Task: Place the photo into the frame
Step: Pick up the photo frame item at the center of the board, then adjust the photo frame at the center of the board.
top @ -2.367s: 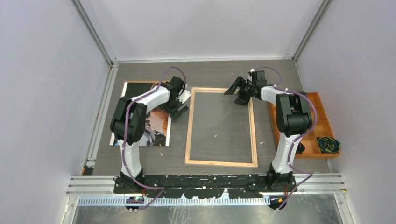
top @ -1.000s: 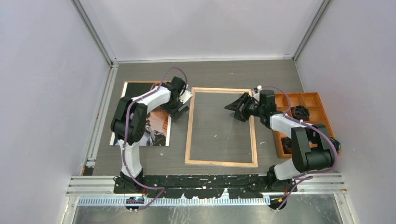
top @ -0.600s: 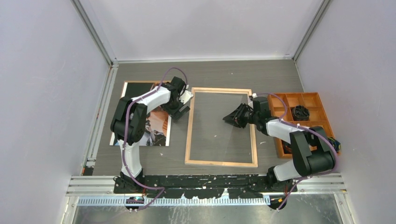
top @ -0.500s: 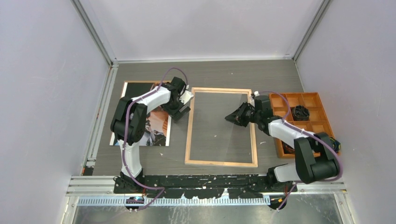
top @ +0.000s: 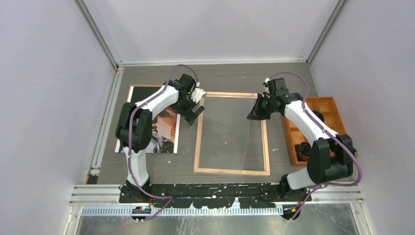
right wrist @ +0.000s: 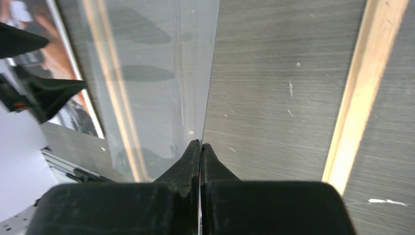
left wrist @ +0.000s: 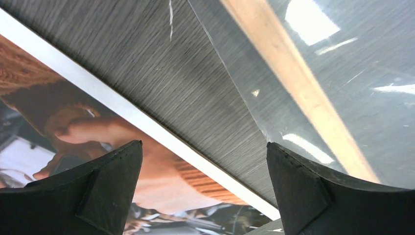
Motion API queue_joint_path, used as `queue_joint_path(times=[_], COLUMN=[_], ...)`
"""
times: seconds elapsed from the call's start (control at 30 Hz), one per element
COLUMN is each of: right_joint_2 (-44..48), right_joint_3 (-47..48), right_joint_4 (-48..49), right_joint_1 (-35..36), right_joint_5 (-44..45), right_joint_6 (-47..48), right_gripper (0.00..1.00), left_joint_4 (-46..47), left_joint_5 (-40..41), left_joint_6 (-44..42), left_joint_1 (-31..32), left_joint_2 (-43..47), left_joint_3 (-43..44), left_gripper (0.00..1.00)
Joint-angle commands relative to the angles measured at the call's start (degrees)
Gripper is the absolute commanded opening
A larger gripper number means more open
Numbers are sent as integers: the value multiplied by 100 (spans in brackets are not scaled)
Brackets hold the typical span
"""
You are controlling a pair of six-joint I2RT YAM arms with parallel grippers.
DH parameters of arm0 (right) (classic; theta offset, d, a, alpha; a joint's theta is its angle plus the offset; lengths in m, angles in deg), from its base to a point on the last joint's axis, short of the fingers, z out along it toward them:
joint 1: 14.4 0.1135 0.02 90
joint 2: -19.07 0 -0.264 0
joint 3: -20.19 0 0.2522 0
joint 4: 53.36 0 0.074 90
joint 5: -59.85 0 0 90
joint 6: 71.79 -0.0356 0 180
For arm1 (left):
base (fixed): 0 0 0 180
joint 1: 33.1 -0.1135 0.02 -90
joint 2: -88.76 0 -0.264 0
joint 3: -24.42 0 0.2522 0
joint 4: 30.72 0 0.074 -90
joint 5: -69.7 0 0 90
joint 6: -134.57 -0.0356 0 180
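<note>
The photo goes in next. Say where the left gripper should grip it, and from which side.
Probably the photo by its white-bordered right edge, from the frame side: it lies flat, so only edges offer purchase, and the open left gripper hangs over it.

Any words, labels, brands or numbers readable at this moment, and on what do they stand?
No text can be read in any view.
The photo: imagery only, no legible lettering.
The frame and the clear pane: unmarked.
The orange tray: no label visible.
</note>
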Motion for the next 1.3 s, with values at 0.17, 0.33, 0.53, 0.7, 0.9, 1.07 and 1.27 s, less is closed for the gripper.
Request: queue_joint_path(times=[0.17,0.33,0.53,0.7,0.9,1.07,1.27], right_joint_2=[-682,-932,-712,-344,-93,179,339], right_joint_3=[1023,1489,1286,814,41,-491,-212], right_joint_4=[-1323,-1544,-1311,-796,-177,14,-458], right_joint_1=[-36,-49,-99,-157,-152,-152,-154], right_joint_5=[469,707,895,697,652,1062,1507], right_joint_6=[911,1095,985,708,202,75,434], right_gripper=[2,4,3,2,1,1,1], left_joint_4=[-248,-171,-344,-371,-374,-425,-483], left_joint_5=[-622,-616,-1136,-1446,-1430,-1537,-1437], left_joint_6=[224,253,446,399,469,575,689], left_joint_1=[8,8,41,173,228,264,290], left_joint_2=[-74,-83,-296,-434,-537,-634,-791], left_joint_3=[250,204,435,504,536,670,868], left_gripper=[100,100,100,97,94,94,93])
